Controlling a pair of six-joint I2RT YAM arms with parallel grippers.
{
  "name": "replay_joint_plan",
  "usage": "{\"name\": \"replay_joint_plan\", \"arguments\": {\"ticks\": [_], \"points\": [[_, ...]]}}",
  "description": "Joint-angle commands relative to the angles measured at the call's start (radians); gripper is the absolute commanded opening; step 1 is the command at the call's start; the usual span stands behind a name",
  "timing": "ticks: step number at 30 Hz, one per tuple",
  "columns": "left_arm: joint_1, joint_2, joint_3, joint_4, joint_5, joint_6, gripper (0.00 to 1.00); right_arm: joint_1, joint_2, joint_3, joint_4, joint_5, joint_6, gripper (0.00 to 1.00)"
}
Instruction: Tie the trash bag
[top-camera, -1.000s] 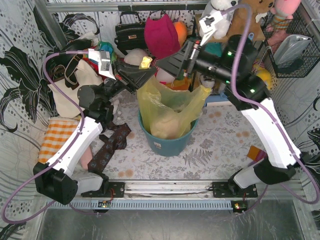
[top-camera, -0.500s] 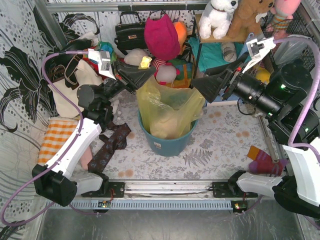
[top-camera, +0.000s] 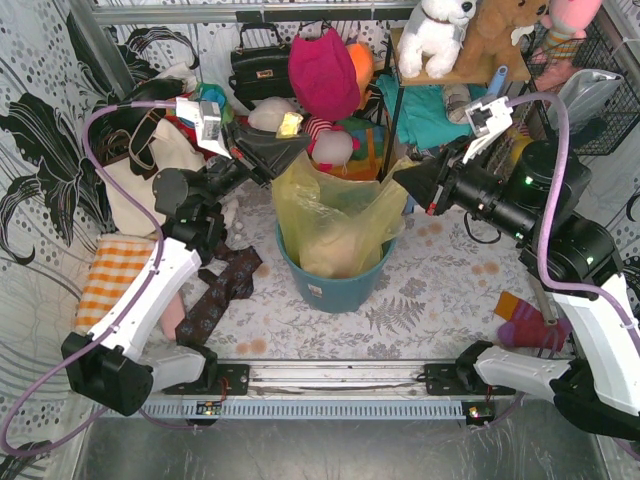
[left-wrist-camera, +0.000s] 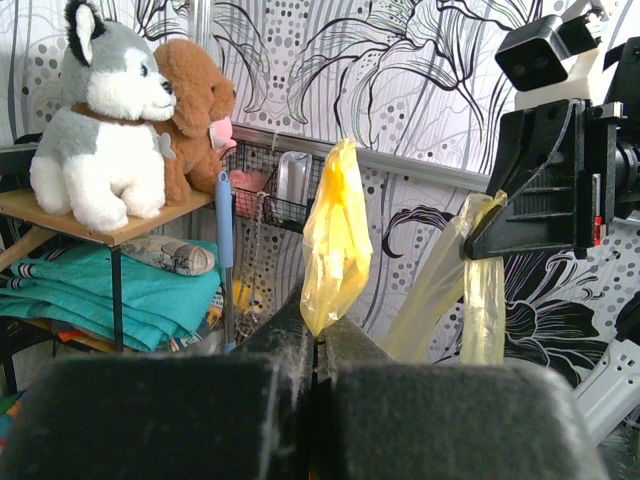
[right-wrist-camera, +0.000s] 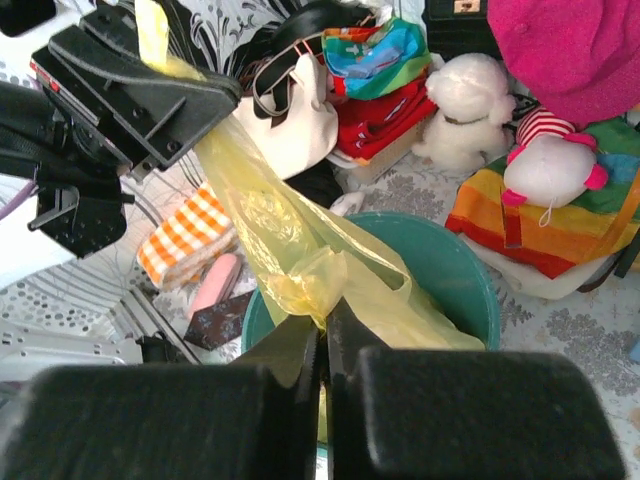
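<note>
We see the table (top-camera: 430, 290) from above. Taking the bucket (top-camera: 335, 285) as the clock's centre, the cloth lies bare from 3 to 6 o'clock, out to a sock (top-camera: 522, 322) near the right edge. At 12 a crowd of toys (top-camera: 325, 75) presses close behind the bucket. At 9 a dark patterned cloth (top-camera: 220, 290) lies just beside it, with a checked cloth (top-camera: 112, 275) further out by the left wall.

The bag (top-camera: 335, 215) sits in the bucket, body hanging down inside, mouth up. Its top is drawn out sideways, so its long axis runs roughly 9 to 3, the 9 o'clock end a little further back. The two pulled corners point outward and upward, away from each other.

The left gripper (top-camera: 303, 145) is clenched on the 9 o'clock corner; its wrist view shows a yellow tuft rising from between the closed fingers (left-wrist-camera: 340, 350). The right gripper (top-camera: 402, 180) is clenched on the 3 o'clock corner, plastic bunched at its tips in its own view. Both stand above the bucket rim, well apart.
</note>
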Motion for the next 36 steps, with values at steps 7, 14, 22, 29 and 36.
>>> {"name": "replay_joint_plan", "arguments": {"ticks": [7, 14, 22, 29, 36], "points": [[0.007, -0.089, 0.108, -0.159, -0.074, 0.005, 0.00, 0.005, 0.071, 0.062, 0.255, 0.162, 0.018, 0.00], [0.008, -0.157, 0.153, -0.288, -0.122, 0.004, 0.00, 0.004, 0.281, 0.318, 0.243, 0.169, -0.064, 0.00], [0.007, -0.225, 0.107, -0.310, -0.146, -0.064, 0.00, 0.003, 0.462, 0.593, 0.136, 0.180, -0.111, 0.00], [0.007, -0.251, -0.031, -0.275, -0.168, -0.074, 0.00, 0.003, 0.184, 0.008, 0.337, 0.225, -0.036, 0.00], [0.006, -0.234, -0.089, -0.212, -0.174, -0.091, 0.01, 0.003, 0.050, -0.190, 0.413, 0.231, -0.013, 0.00]]}}
